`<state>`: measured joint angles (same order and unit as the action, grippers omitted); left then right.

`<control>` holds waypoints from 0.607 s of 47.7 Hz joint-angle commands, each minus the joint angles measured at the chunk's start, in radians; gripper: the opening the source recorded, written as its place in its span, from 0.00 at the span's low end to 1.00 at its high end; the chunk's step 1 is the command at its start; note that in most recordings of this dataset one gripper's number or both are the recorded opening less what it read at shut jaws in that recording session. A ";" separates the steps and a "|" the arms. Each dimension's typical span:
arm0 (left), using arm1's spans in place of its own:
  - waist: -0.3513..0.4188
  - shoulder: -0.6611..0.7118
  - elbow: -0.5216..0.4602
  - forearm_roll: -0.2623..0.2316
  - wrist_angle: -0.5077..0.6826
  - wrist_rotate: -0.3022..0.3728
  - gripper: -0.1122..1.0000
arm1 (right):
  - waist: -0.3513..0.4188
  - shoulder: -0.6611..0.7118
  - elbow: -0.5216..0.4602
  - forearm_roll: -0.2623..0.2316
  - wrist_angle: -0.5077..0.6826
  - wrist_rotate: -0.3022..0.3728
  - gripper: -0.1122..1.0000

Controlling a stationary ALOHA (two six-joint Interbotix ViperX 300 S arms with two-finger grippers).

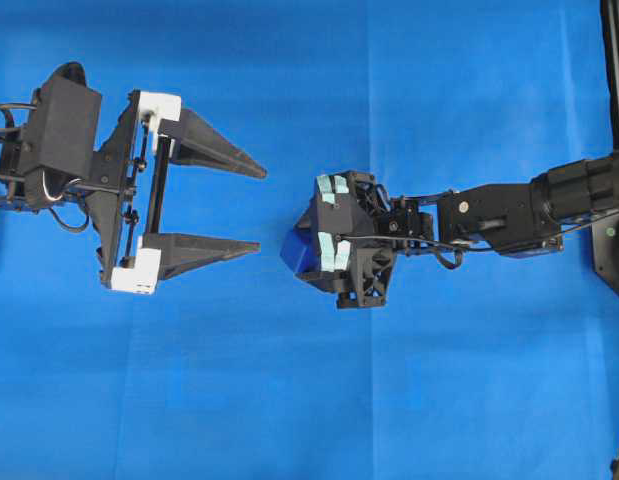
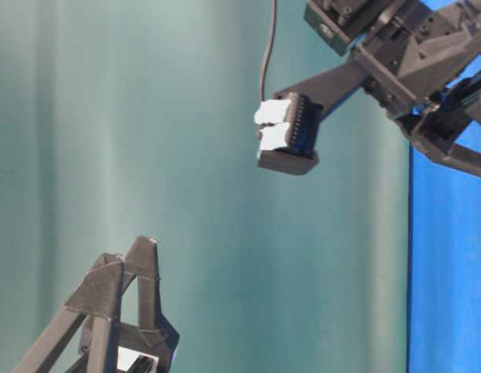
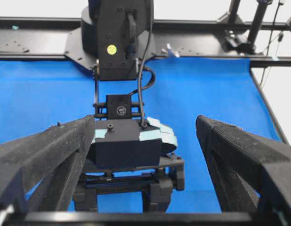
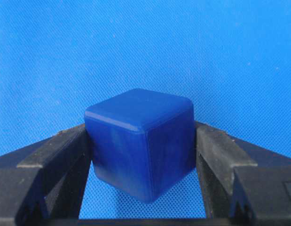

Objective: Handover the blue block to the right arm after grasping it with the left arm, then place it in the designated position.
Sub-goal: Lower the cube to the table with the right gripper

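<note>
Robot lab; blue cloth (image 1: 309, 400); black rig frame (image 3: 42, 44)

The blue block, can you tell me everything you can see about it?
The blue block is a small dark-blue cube with soft rounded edges and a smooth, slightly shiny surface, darker than the blue cloth behind it. It sits turned, with one corner edge facing the right wrist camera. The right tool is shut on it, one black finger pressing each side. From overhead, only part of the block peeks out beside the tool's mint-green pieces. Nothing else touches it.
</note>
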<state>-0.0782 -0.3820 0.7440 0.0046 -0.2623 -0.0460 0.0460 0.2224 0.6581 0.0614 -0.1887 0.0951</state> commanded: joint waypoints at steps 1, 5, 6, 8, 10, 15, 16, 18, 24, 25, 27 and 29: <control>-0.003 -0.015 -0.015 0.003 -0.003 0.000 0.93 | 0.000 -0.015 -0.020 0.006 -0.009 0.002 0.54; -0.003 -0.015 -0.015 0.003 -0.005 0.000 0.93 | 0.000 -0.015 -0.020 0.008 -0.008 0.002 0.54; -0.003 -0.017 -0.015 0.003 -0.003 0.000 0.93 | 0.000 -0.015 -0.020 0.011 -0.008 0.003 0.54; -0.003 -0.015 -0.015 0.003 -0.003 0.000 0.93 | 0.000 -0.015 -0.020 0.017 -0.008 0.002 0.54; -0.003 -0.015 -0.015 0.003 -0.003 0.000 0.93 | 0.000 -0.015 -0.020 0.021 -0.008 0.002 0.54; -0.003 -0.015 -0.015 0.003 -0.003 0.000 0.93 | 0.000 -0.015 -0.018 0.023 -0.006 0.002 0.60; -0.003 -0.015 -0.015 0.003 -0.003 0.000 0.93 | 0.000 -0.015 -0.018 0.025 -0.006 0.002 0.65; -0.003 -0.015 -0.015 0.003 -0.003 0.000 0.93 | 0.000 -0.017 -0.018 0.026 -0.006 0.002 0.76; -0.003 -0.015 -0.015 0.003 -0.003 -0.002 0.93 | 0.000 -0.015 -0.020 0.031 -0.006 0.002 0.94; -0.003 -0.015 -0.015 0.003 -0.003 -0.002 0.93 | 0.000 -0.017 -0.020 0.029 -0.008 0.002 0.94; -0.003 -0.015 -0.015 0.003 -0.003 -0.002 0.93 | 0.000 -0.015 -0.020 0.029 -0.008 0.002 0.92; -0.003 -0.015 -0.015 0.003 -0.005 -0.002 0.93 | 0.000 -0.017 -0.020 0.031 -0.006 0.002 0.90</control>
<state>-0.0782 -0.3820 0.7440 0.0046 -0.2608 -0.0460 0.0460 0.2224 0.6565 0.0874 -0.1887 0.0982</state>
